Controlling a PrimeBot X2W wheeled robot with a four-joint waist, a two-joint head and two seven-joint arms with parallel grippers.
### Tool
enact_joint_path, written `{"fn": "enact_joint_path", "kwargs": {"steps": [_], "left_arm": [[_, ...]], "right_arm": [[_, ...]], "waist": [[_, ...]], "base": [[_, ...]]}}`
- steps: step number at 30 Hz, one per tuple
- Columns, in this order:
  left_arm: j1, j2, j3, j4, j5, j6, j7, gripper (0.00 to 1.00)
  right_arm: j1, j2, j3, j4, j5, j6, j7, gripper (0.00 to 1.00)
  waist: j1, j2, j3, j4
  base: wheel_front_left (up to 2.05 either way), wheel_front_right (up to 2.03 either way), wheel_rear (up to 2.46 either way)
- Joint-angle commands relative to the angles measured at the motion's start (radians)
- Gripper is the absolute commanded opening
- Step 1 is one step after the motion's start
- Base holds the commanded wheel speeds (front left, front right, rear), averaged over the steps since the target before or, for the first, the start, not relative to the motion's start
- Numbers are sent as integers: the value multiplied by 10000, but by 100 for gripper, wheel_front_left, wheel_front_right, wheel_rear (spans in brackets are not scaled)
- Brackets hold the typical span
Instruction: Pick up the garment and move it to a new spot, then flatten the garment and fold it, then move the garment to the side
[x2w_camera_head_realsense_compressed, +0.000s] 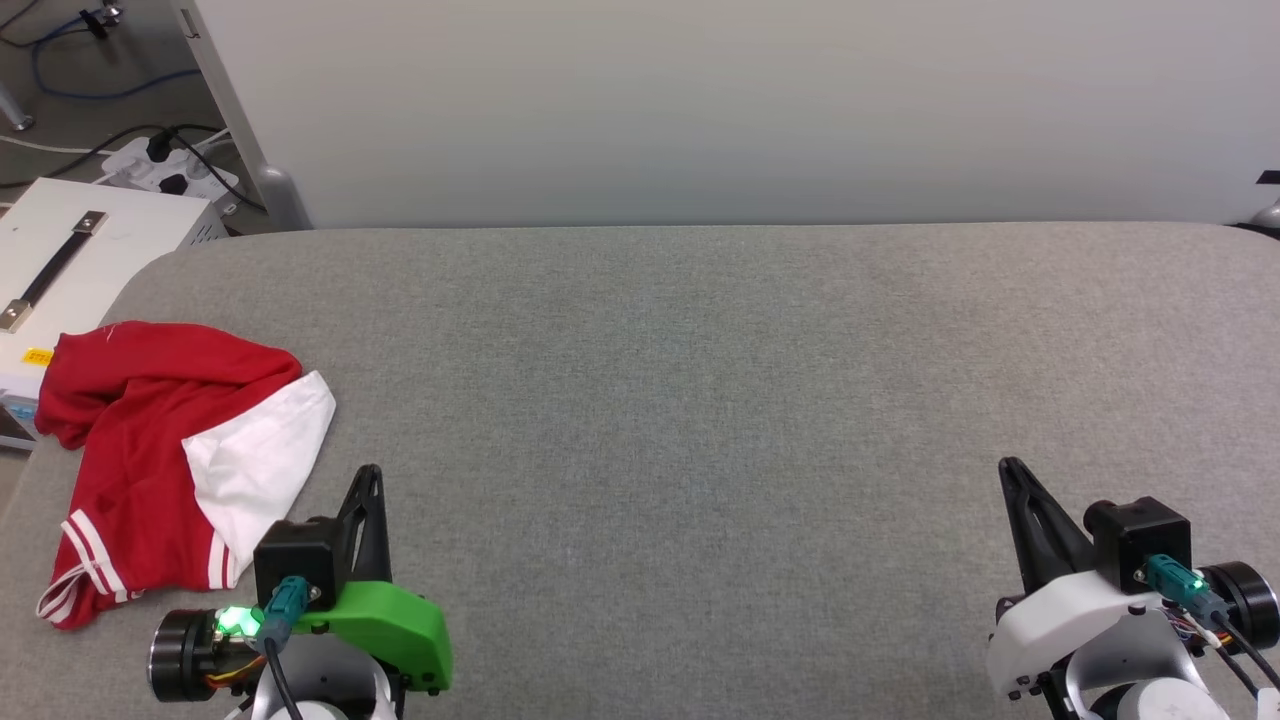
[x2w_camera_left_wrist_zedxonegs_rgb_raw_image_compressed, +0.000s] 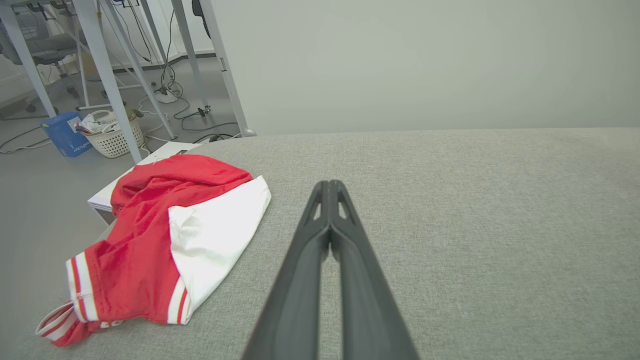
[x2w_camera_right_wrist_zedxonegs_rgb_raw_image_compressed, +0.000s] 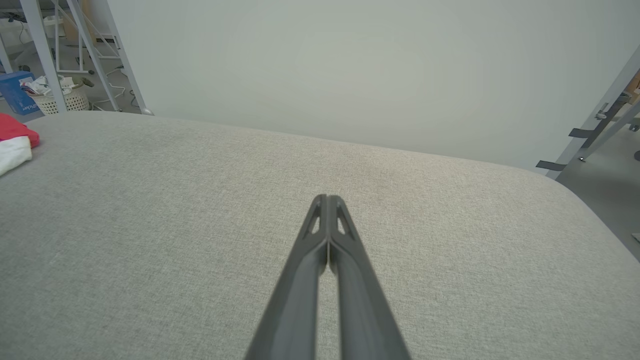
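Crumpled red-and-white jersey T-shirt (x2w_camera_head_realsense_compressed: 150, 440) heaped left on grey fabric surface (x2w_camera_head_realsense_compressed: 700, 400); left gripper (x2w_camera_head_realsense_compressed: 370, 472), right gripper (x2w_camera_head_realsense_compressed: 1008, 466) pinched closed, empty, parked near: pickup not begun.

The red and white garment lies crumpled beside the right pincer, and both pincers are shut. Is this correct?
No: the garment lies crumpled beside the left pincer, as the head view shows. The right pincer stands far from it; both are shut.
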Motion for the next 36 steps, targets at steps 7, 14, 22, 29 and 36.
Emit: {"fn": "enact_joint_path", "kwargs": {"steps": [7, 14, 22, 29, 36], "left_arm": [[-147, -44, 7, -20, 95, -39, -9, 0], [-147, -44, 7, -20, 95, -39, -9, 0], [4, 2, -2, 2, -4, 3, -1, 100], [-5, 0, -14, -9, -39, 67, -87, 100], [-19, -2, -36, -57, -131, 149, -234, 100]], "right_arm": [[-163, 13, 9, -47, -95, -9, 26, 0], [-163, 13, 9, -47, -95, -9, 26, 0], [4, -2, -1, 4, 6, 0, -1, 100], [-12, -1, -54, -15, 64, 0, -86, 100], [-29, -1, -151, -140, 238, -1, -231, 100]], "waist": [[0, 0, 0, 0], [0, 0, 0, 0], [0, 0, 0, 0], [0, 0, 9, -2], [0, 0, 23, -8]], "base": [[0, 0, 0], [0, 0, 0], [0, 0, 0], [0, 0, 0], [0, 0, 0]]}}
